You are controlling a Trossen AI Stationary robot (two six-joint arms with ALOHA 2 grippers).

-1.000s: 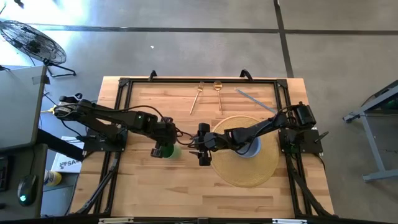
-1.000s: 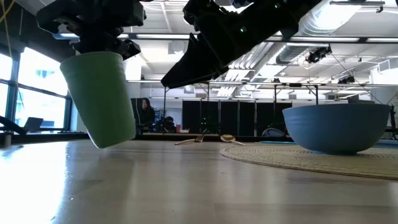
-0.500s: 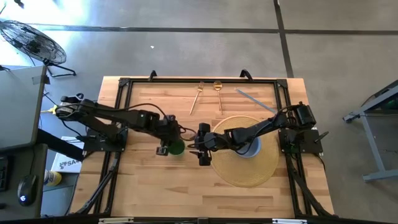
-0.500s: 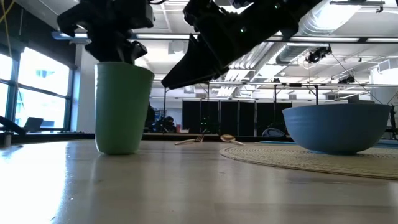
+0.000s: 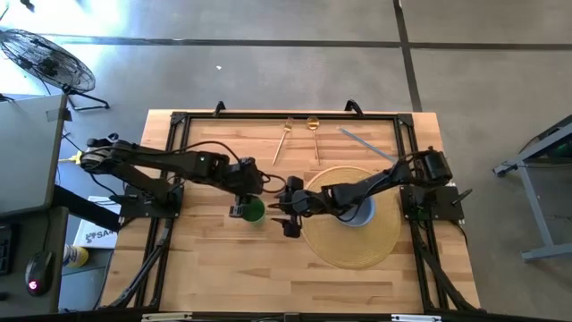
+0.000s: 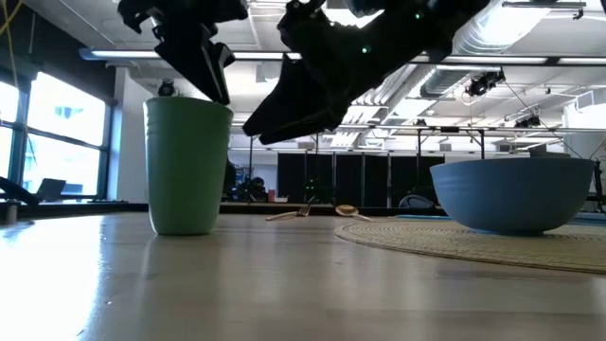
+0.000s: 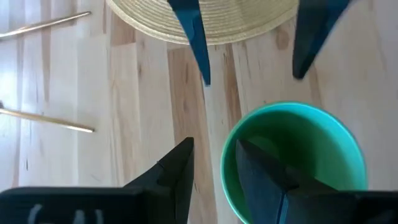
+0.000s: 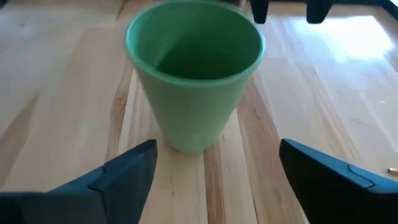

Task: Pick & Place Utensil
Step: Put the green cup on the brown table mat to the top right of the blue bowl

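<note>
A green cup [image 5: 256, 211] stands upright on its base on the bare wood [image 6: 187, 161], left of the round woven placemat [image 5: 357, 246]. My left gripper [image 7: 214, 149] is open just above the cup's rim [image 6: 210, 80], with one finger outside the rim and one over the cup's mouth. My right gripper [image 8: 217, 180] is open and slants downward just right of the cup [image 8: 194, 87], its fingers pointing at it. A gold fork [image 5: 283, 139], a gold spoon [image 5: 314, 134] and a grey utensil [image 5: 362, 143] lie flat near the far edge.
A blue bowl [image 5: 360, 215] sits on the placemat [image 6: 473, 242], under the right arm. The black frame rails [image 5: 174, 161] run along the table's left, right and far sides. Bare wood lies in front of the cup and mat, toward the near edge.
My left gripper carried the cup, lifted and tilted, toward the table's right and set it down upright next to my right gripper. The left gripper then rose a little above the rim. The right arm stayed still.
</note>
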